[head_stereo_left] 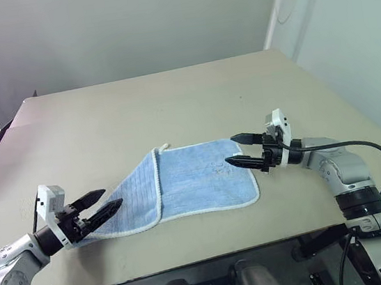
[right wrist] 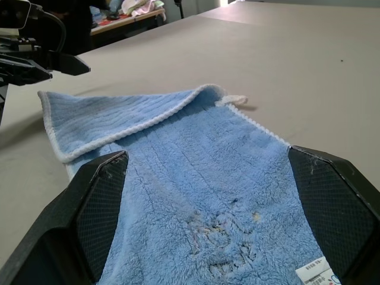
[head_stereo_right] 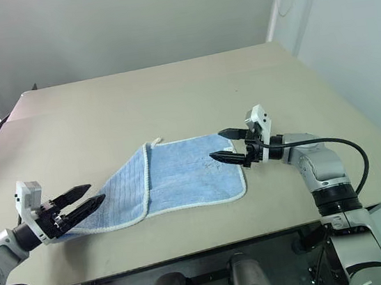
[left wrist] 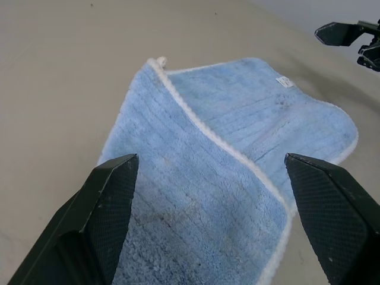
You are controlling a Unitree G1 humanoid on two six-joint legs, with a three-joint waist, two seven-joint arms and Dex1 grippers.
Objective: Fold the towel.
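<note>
The towel (head_stereo_left: 189,185) lies flat on the table (head_stereo_left: 171,103), near the front edge and roughly midway between the two arms. Its left part is turned over onto the rest, so a diagonal white-edged hem runs across the cloth from the small loop (head_stereo_left: 165,146) at the far side down toward the near edge. The right part remains a single layer, with a small white label (right wrist: 317,271) at its right end.

Progress: judged from the present lie of the cloth, one partial fold is in place, but it is skewed, and the corners do not meet. A neat fold is not yet achieved; the right end has yet to be brought over, or the flap squared up.

The left gripper (head_stereo_left: 104,208) hovers at the towel's left end, fingers spread wide, holding nothing. The right gripper (head_stereo_left: 247,149) hovers at the right end, fingers likewise spread, empty. Both point inward along the cloth.

Edges and clearance: the towel's near hem sits close to the table's front edge, so there is little margin on that side. Behind and to both sides of the cloth the table is bare and broad, giving ample room to lift, carry and lay an end over. No other objects obstruct either arm.
</note>
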